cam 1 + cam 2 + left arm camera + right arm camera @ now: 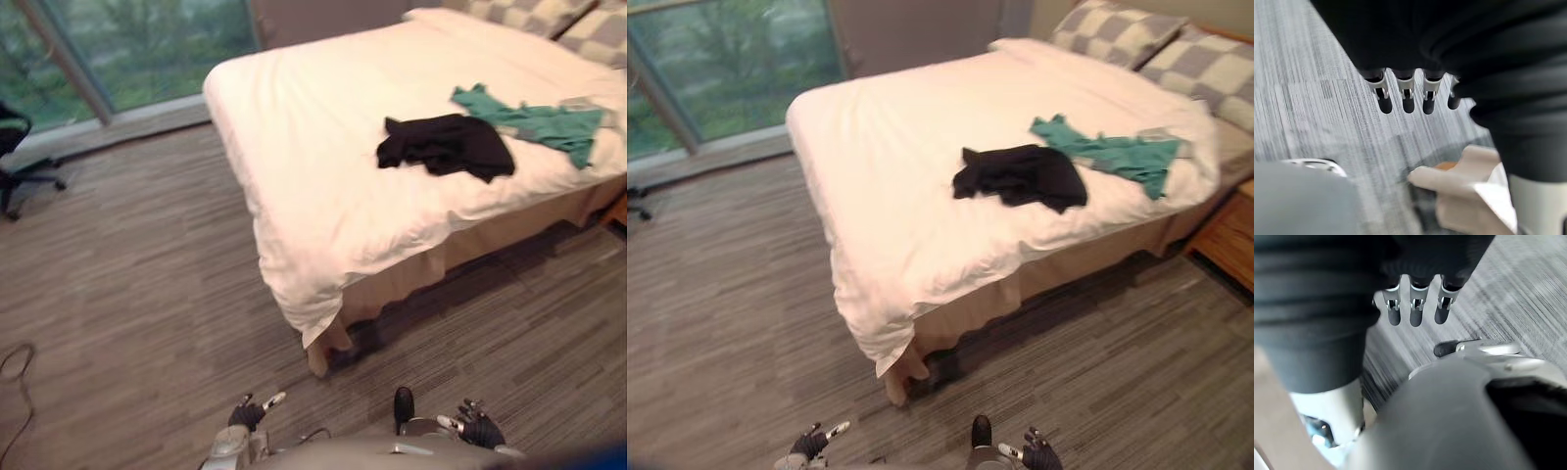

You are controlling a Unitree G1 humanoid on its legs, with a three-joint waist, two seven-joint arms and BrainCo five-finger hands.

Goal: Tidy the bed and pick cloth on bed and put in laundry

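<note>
A black cloth [449, 145] lies crumpled on the white duvet of the bed [313, 147], near its right side. Just beyond it a teal cloth [534, 122] is spread out, towards the pillows. The duvet hangs over the near corner of the bed. Both hands hang low in front of me, well short of the bed and above the floor. My left hand [247, 413] is open, its fingers [1408, 95] straight and holding nothing. My right hand [480, 429] is open too, its fingers [1415, 308] relaxed and apart from any cloth.
Two checked pillows [1117, 34] lie at the head of the bed. A wooden nightstand [1229, 235] stands at the bed's right side. A black office chair [15, 147] sits by the large window [127, 49] at far left. Striped floor runs between me and the bed.
</note>
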